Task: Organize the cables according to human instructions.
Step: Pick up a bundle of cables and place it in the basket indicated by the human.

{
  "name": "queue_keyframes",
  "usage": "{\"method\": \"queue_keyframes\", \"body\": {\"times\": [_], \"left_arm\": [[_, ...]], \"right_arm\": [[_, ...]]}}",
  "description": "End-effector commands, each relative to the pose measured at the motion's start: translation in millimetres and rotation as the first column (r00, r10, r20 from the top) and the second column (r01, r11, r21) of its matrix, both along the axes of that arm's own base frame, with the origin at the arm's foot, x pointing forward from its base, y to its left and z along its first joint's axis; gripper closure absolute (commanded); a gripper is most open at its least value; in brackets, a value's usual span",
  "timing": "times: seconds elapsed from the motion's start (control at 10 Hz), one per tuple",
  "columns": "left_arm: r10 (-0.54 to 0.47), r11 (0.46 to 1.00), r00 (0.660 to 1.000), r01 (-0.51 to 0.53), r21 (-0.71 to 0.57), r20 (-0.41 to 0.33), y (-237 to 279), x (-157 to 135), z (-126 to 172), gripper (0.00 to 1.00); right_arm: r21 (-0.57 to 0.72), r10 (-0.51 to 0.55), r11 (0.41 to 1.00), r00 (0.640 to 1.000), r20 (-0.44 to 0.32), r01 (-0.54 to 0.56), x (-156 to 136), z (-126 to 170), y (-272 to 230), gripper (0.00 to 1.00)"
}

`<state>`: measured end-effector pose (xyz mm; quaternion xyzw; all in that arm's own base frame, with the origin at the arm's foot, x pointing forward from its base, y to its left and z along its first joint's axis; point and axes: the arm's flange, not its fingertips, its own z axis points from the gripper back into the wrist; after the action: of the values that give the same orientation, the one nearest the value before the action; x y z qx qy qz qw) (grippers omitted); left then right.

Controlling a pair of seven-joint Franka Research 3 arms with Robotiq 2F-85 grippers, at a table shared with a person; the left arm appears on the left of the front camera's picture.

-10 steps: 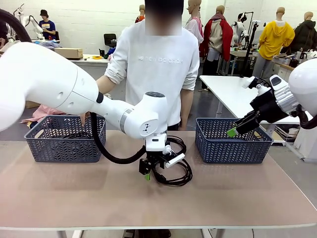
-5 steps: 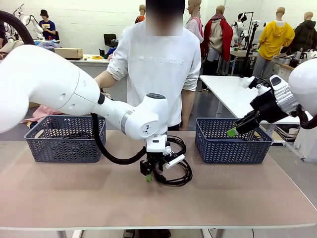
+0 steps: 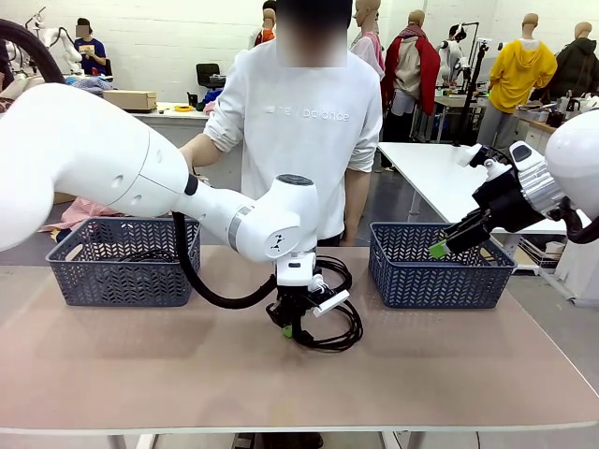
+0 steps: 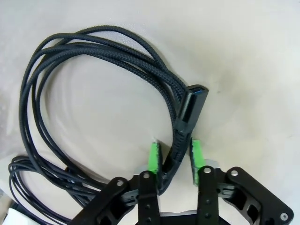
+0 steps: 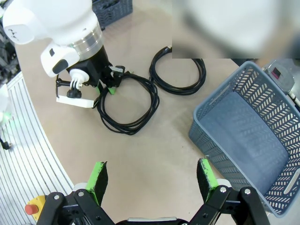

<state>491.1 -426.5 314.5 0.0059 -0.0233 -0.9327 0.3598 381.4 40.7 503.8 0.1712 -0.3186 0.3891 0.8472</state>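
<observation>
Two cables lie coiled mid-table: a near coil (image 3: 329, 329) (image 5: 125, 107) and a farther coil (image 3: 335, 272) (image 5: 178, 73). My left gripper (image 3: 289, 328) (image 4: 174, 157) (image 5: 106, 87) points down at the near coil's left side and is closing around its cord, just behind the black plug (image 4: 192, 104). The cord (image 4: 93, 51) loops away over the tabletop. My right gripper (image 3: 438, 250) (image 5: 152, 176) hangs open and holds nothing, above the right basket's near rim.
A grey basket (image 3: 440, 278) (image 5: 248, 140) stands at the right with nothing in it. A second grey basket (image 3: 122, 271) at the left holds dark cords. A person (image 3: 309, 131) stands at the far edge behind the coils.
My left gripper's jaws have narrowed from wide open and are still closing around the near coil's cord. The right arm has not moved.
</observation>
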Motion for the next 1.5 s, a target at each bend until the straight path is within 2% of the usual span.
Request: {"method": "queue_keyframes", "body": {"times": [0.0,0.1,0.4,0.6,1.0,1.2,1.4], "left_arm": [[-0.010,1.000,1.000,0.010,0.019,0.021,0,0,0,0.88],[-0.023,1.000,1.000,0.022,0.022,0.020,0,0,1,0.98],[-0.095,0.996,0.996,0.095,0.001,0.001,3,-11,12,1.00],[-0.183,0.982,0.982,0.180,-0.059,-0.053,13,-26,41,1.00],[-0.043,0.999,0.999,0.043,-0.018,0.015,54,-29,133,1.00],[0.058,0.998,0.998,-0.058,-0.011,0.028,95,-17,170,1.00],[0.205,0.978,0.978,-0.203,-0.056,0.031,149,4,195,1.00]], "right_arm": [[0.019,0.022,1.000,1.000,0.016,-0.022,2,-2,-2,0.00],[0.019,0.022,1.000,1.000,0.016,-0.022,2,-2,-2,0.00],[0.019,0.022,1.000,1.000,0.016,-0.022,2,-2,-2,0.00],[0.019,0.022,1.000,1.000,0.016,-0.022,2,-2,-2,0.00],[0.019,0.022,1.000,1.000,0.016,-0.022,2,-2,-2,0.00],[0.019,0.022,1.000,1.000,0.016,-0.022,2,-2,-2,0.00],[0.019,0.022,1.000,1.000,0.016,-0.022,2,-2,-2,0.00]]}}
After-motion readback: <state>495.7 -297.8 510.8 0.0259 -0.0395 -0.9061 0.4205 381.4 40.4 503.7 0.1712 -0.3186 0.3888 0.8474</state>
